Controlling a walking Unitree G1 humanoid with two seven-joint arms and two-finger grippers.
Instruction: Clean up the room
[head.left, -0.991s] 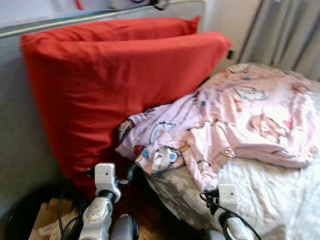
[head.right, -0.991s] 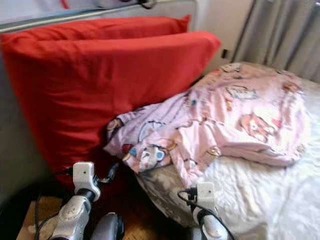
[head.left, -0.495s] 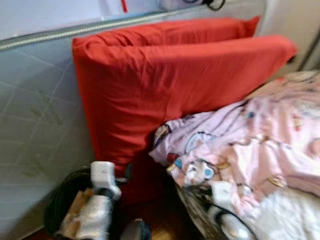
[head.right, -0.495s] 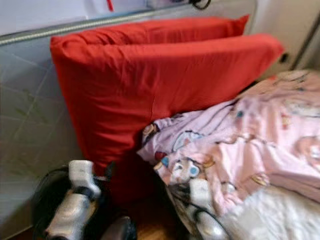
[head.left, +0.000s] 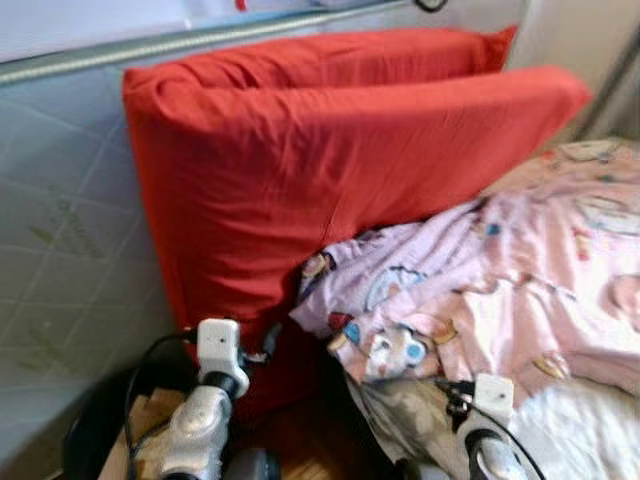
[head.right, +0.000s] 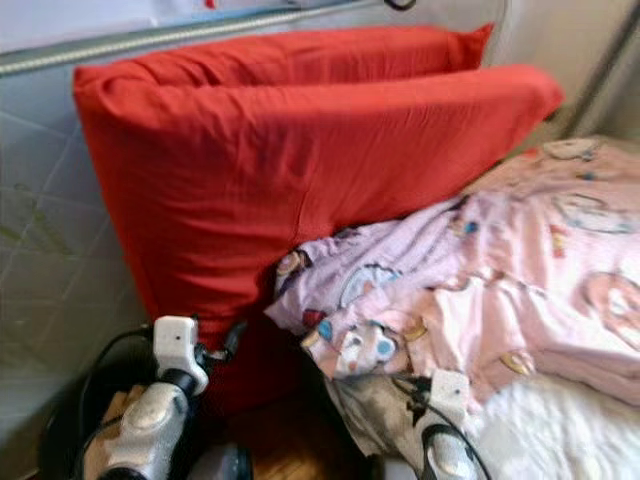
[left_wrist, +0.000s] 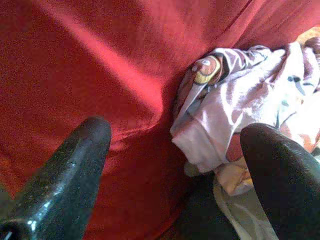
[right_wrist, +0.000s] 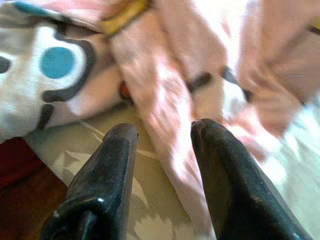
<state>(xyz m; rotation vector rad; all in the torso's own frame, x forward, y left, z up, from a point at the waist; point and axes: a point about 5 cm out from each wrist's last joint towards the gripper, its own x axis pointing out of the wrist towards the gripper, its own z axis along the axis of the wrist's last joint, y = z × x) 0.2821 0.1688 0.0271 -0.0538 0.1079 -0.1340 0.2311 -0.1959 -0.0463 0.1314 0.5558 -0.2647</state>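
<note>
One big cushion: red, folded double and standing upright, propped against the grey quilted mattress (head.left: 60, 270) standing at the robot's left.
One blanket: pink with cartoon prints (head.left: 500, 290), crumpled across the bed; its near edge is bunched against the foot of the cushion.
One bed: white bedding (head.right: 560, 440) shows under the blanket at the robot's right.
One basket: a dark round rim (head.left: 85, 435) low on the left by the floor; what is in it is too blurred to tell.
Two hands: left hand (left_wrist: 175, 165) and right hand (right_wrist: 162, 165), both low in front of the robot.
Left hand: fingers (left_wrist: 75, 165) spread wide apart, holding nothing, aimed at the seam where the blanket's edge meets the cushion.
Right hand: fingers (right_wrist: 107, 175) a little apart, gripping nothing, close over the blanket's hem and the pale sheet below it.
Done so far: little that shows; judging from how things lie, the blanket is unfolded and the cushion is off the bed.
Left to do: probably take hold of the blanket, straighten or fold it, and set the cushion in place.
Task's thing, place: the blanket lies on the bed, just ahead of both hands, touching the cushion.
Caution: the head views are blurred, so fine detail is uncertain.
</note>
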